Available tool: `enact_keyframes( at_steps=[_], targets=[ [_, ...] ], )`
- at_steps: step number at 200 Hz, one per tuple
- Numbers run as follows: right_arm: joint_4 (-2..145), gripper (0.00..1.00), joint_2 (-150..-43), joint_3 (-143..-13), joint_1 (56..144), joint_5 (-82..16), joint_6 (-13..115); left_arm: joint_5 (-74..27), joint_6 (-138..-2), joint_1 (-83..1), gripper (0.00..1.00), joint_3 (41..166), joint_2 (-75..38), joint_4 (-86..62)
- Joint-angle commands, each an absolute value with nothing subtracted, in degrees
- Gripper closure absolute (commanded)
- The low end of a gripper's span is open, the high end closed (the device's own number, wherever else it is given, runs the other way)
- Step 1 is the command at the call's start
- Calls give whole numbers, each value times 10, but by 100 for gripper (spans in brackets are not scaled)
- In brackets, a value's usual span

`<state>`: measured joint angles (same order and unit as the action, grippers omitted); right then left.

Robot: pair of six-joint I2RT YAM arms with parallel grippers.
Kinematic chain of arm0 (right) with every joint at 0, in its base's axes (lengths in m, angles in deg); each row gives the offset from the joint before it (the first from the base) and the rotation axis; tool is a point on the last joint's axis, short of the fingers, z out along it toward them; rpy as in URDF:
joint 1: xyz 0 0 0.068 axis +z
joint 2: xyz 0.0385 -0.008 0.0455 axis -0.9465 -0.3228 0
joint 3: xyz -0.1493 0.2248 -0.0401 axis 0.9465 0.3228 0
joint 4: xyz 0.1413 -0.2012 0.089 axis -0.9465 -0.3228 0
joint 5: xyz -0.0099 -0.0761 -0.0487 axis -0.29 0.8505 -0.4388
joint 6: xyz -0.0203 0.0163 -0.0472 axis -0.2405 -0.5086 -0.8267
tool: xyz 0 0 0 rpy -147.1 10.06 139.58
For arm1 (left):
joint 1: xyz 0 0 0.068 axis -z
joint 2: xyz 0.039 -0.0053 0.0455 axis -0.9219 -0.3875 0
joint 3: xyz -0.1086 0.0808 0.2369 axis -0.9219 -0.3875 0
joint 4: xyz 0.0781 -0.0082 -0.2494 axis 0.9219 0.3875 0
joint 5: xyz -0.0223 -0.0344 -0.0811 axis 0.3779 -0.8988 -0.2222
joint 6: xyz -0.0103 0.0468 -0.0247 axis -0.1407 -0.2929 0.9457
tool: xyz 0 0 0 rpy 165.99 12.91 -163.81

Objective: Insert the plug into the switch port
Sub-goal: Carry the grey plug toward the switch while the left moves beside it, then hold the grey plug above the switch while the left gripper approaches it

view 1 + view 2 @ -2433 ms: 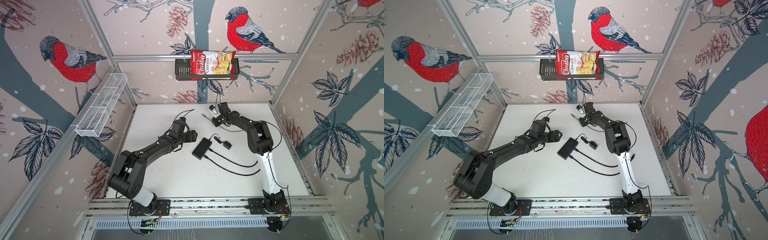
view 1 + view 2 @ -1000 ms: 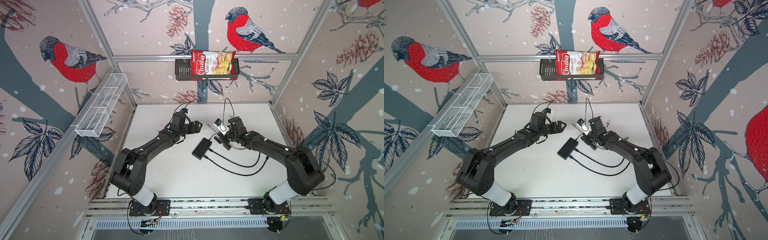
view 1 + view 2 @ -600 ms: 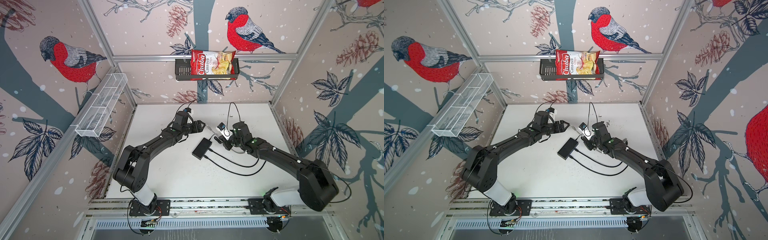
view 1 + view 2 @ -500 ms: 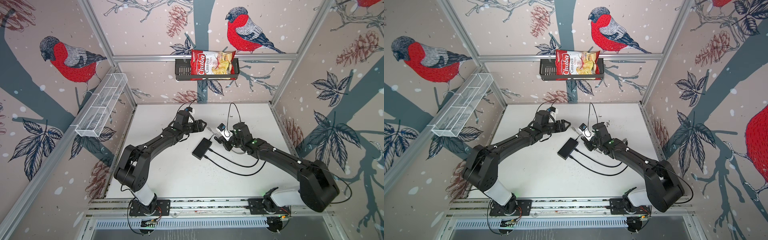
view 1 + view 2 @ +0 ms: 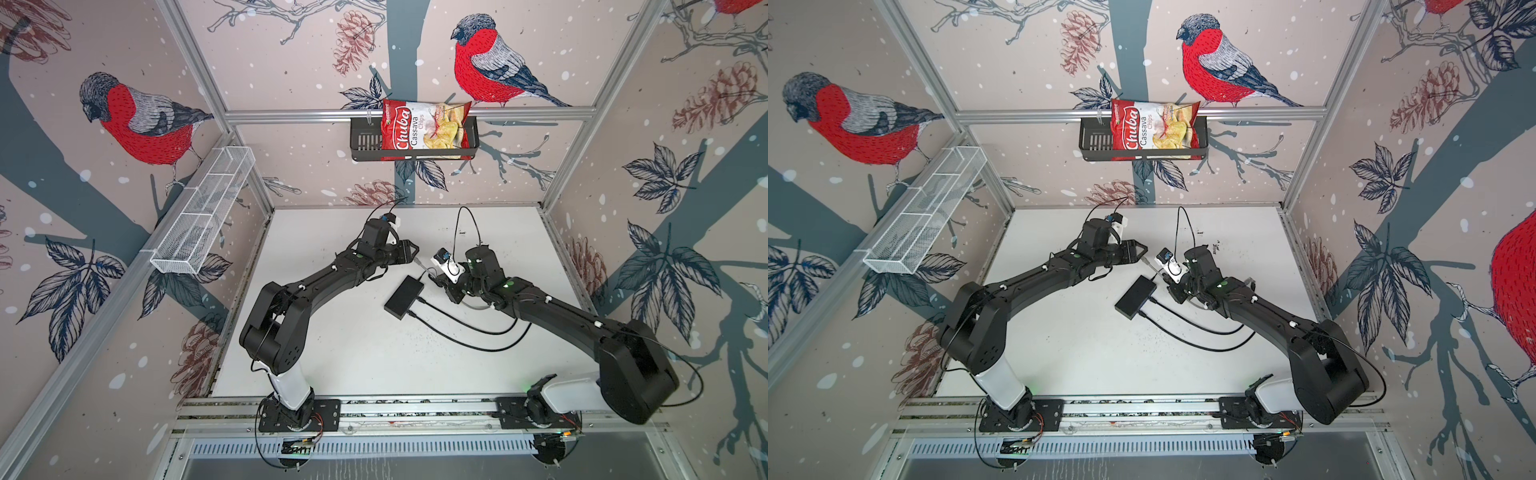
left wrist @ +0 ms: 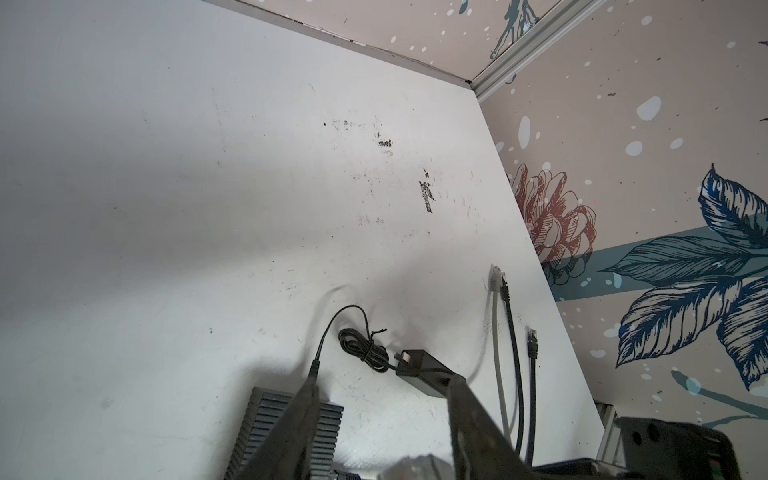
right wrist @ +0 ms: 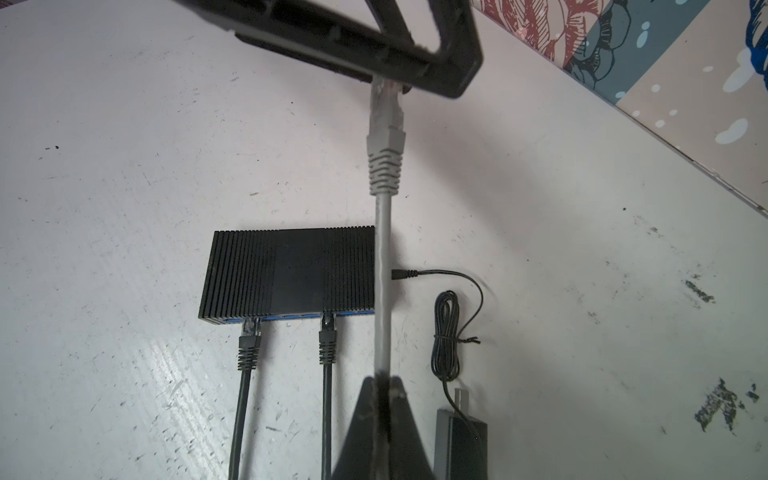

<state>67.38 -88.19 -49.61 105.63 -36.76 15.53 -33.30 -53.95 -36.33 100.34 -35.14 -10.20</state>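
Note:
The switch [image 7: 286,274], a flat ribbed black box [image 5: 405,296] [image 5: 1136,297], lies mid-table. The switch port [image 7: 291,316] sits on its blue-lit long edge, between two plugged-in black cables [image 7: 249,336]. My right gripper [image 7: 382,380] [image 5: 440,282] is shut on the grey cable just behind the grey plug [image 7: 384,124], holding it above the switch. The plug's tip reaches between the fingers of my left gripper [image 6: 380,378] [image 5: 411,252]. Those jaws stand apart, and a gap shows beside the plug.
A black power adapter [image 7: 459,444] [image 6: 424,372] with a coiled thin lead lies beside the switch. Loose cable ends [image 6: 505,286] rest near the right wall. A chips bag [image 5: 424,129] sits in the back-wall basket. A white wire basket [image 5: 203,216] hangs on the left wall.
My left gripper has moved right to the plug's tip and its jaws have narrowed. The right gripper has lifted the grey cable and brought it near the switch.

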Motion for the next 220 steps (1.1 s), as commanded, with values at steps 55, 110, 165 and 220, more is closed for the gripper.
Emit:
enact_keyframes(
  at_steps=[55,110,165,220],
  targets=[
    [687,96,-884,-499,1058,-379,158,-355,-533,-358,77,1001,-368,-121],
    [680,95,-901,-506,1056,-375,159,-353,-534,-357,92,992,-363,-122],
    [683,95,-901,-506,1054,-378,161,-353,-534,-355,95,979,-359,-124],
    [695,95,-882,-498,1044,-399,166,-353,-526,-356,60,958,-351,-136]
  ],
)
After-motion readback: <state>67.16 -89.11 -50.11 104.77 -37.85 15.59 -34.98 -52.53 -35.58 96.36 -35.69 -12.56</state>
